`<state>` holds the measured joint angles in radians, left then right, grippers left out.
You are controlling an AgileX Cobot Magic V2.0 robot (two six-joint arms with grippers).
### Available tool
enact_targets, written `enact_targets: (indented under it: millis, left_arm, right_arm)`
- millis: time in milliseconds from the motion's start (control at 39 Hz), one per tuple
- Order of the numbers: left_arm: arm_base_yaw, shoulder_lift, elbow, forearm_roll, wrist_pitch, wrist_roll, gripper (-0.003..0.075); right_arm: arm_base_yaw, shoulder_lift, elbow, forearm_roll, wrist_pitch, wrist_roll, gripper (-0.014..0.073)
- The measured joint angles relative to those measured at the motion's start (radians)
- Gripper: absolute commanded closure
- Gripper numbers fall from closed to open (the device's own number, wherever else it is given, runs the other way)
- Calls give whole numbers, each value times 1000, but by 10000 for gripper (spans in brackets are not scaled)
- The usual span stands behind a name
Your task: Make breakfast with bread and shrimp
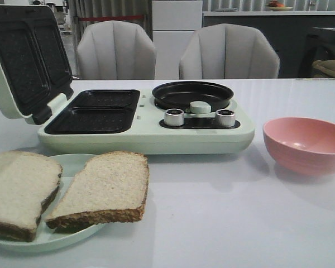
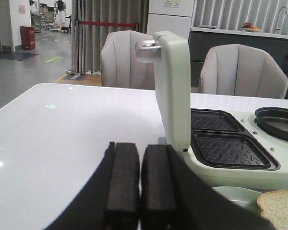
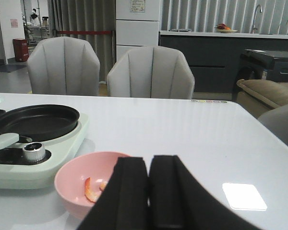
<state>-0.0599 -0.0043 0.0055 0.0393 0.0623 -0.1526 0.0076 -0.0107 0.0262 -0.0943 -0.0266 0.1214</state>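
Bright, even indoor light; a white rectangle lay on the surface (image 3: 245, 196) just beside the right gripper (image 3: 149, 201); the gripper looked blurry.

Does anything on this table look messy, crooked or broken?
Only slightly: the right bread slice hangs over the rim of its pale green plate onto the table. The breakfast maker sits open, seemingly on purpose. No spills or damage show.
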Motion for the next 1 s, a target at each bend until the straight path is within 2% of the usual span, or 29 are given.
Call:
enact_targets:
  millis: [847, 1001]
  left_arm:
    - [0, 0, 0, 25, 0, 8, 606]
    - [0, 0, 0, 26, -62, 11, 606]
  right_arm:
    - [0, 0, 0, 0, 0, 0, 447]
    - [0, 0, 0, -1, 0, 0, 447]
